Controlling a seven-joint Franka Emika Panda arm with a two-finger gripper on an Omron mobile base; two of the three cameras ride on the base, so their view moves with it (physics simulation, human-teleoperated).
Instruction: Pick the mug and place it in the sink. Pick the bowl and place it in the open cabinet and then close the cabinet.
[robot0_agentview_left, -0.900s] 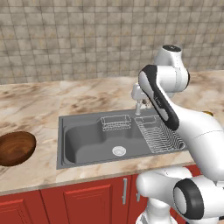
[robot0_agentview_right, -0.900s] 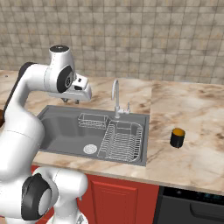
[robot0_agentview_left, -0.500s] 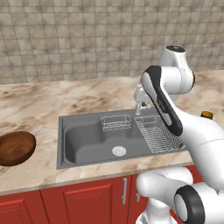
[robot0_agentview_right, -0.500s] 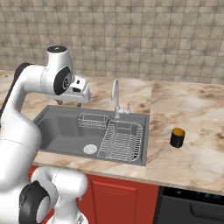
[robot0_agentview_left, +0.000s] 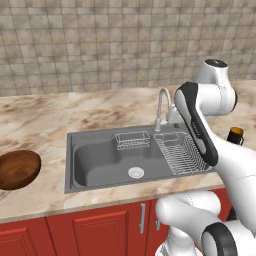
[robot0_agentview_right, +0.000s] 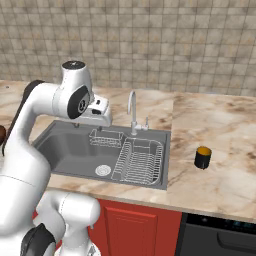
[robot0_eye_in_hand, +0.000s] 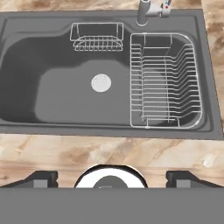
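The mug (robot0_agentview_right: 202, 157), small and dark with a yellow inside, stands upright on the marble counter right of the sink (robot0_agentview_right: 60, 145); it also shows past my arm as the mug (robot0_agentview_left: 235, 135). The brown wooden bowl (robot0_agentview_left: 17, 169) rests on the counter left of the sink (robot0_agentview_left: 70, 165). My gripper (robot0_eye_in_hand: 111, 177) hangs high over the sink (robot0_eye_in_hand: 57, 100) and points down. Its jaws are open wide with nothing between them. My white hand (robot0_agentview_right: 99, 111) sits left of the faucet. The cabinet is in view.
A curved silver faucet (robot0_agentview_right: 132, 112) rises at the sink's back edge. A wire dish rack (robot0_eye_in_hand: 164, 81) fills the basin's right side and a small wire basket (robot0_eye_in_hand: 97, 37) hangs at the back. Red base cabinets (robot0_agentview_left: 100, 230) run under the counter.
My hand has sunk a little toward the sink, and the arm has shifted enough to uncover the mug in the left base view. Mug and bowl have stayed put.
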